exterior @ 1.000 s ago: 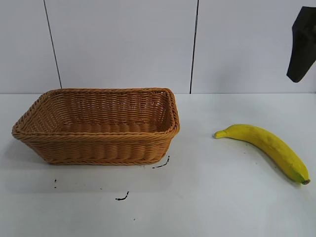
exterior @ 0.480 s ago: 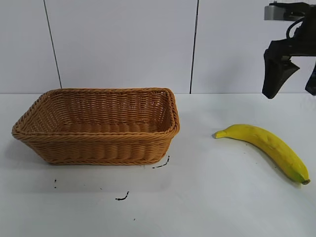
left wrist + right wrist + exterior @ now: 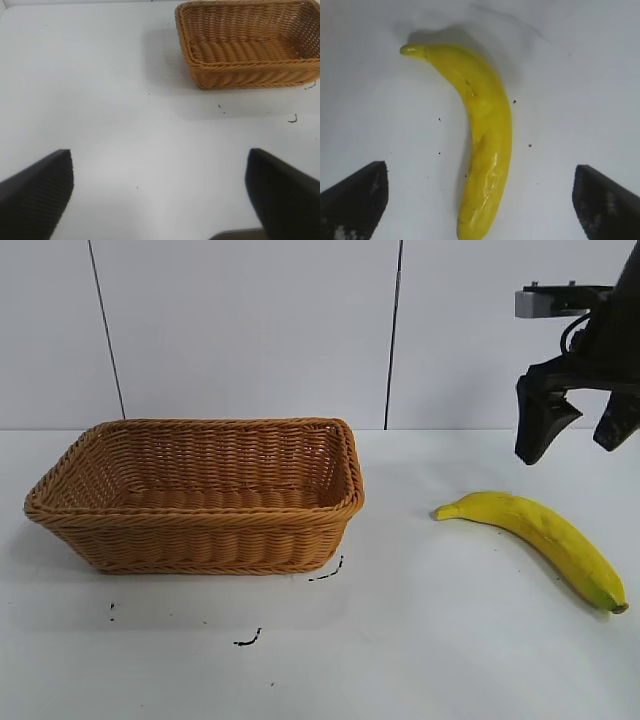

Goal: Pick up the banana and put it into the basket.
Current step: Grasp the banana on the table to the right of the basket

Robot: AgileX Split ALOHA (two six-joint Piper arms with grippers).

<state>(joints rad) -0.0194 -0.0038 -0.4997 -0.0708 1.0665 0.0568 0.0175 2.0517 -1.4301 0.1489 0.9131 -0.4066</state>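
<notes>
Right gripper (image 3: 575, 430), fingers spread wide, hangs above the banana (image 3: 540, 530) lying free on the tabletop (image 3: 420, 640), straddling it for a grasp; left gripper (image 3: 160, 200), also agape, idles apart from the basket (image 3: 200, 495).

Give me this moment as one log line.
right pincer: open, above banana | banana: on table, ungrasped | basket: empty | left pincer: open, idle

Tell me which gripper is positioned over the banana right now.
The right gripper: it hangs open above the banana, which lies on the table right of the basket. The left gripper, also open, faces bare table beside the basket.
</notes>
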